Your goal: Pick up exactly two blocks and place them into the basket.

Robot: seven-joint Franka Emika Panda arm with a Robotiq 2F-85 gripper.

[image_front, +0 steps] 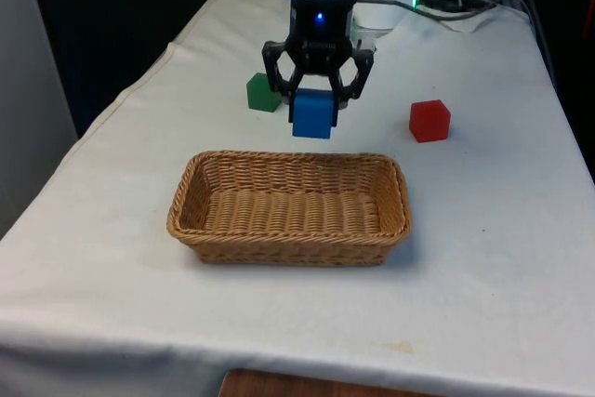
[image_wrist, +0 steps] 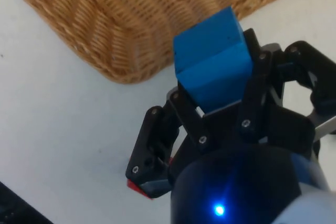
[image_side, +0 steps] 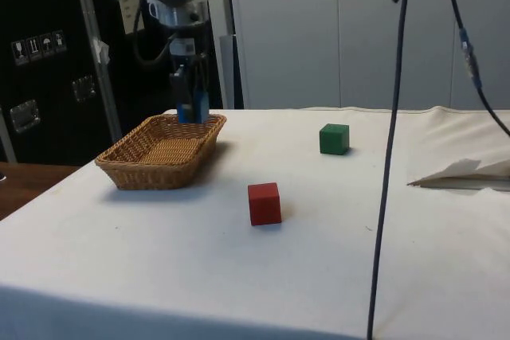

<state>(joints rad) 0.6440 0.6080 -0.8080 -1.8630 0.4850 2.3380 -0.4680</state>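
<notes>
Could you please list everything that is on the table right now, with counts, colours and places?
Basket: one, tan wicker, mid-table, nothing inside it.
Blue block: one, held in the air over the basket's far rim.
Green block: one, on the cloth beyond the basket, towards the front view's left.
Red block: one, on the cloth beyond the basket, towards the front view's right.
Cloth: one, white, covering the table.
Cables: dark, hanging in the side view's foreground.
Gripper: one, black, jaws shut on the blue block.

- I'm driving this in a lab, not a home.
- Cables hang loose; more cables at the table's 1 o'clock.
- Dark cabinets behind.
</notes>
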